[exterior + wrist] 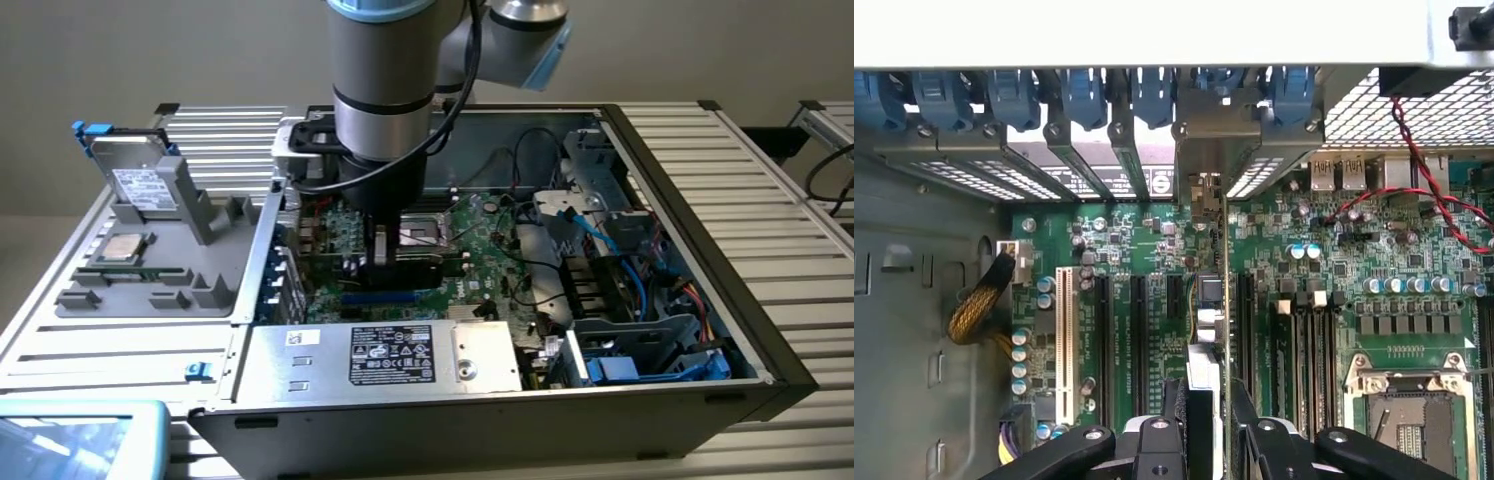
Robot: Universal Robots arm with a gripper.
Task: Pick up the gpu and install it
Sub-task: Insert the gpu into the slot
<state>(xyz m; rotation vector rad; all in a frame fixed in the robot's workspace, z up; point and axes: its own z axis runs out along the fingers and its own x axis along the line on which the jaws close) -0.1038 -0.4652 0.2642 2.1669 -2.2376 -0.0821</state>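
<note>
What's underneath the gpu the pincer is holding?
The green motherboard with long black slots lies under the gpu. The slot straight below it is covered by the gpu itself.

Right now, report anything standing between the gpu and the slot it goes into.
Nothing visible does. The pincer grips the gpu edge-on directly over the motherboard and its expansion slots; no cable or other card crosses the slots around it.
</note>
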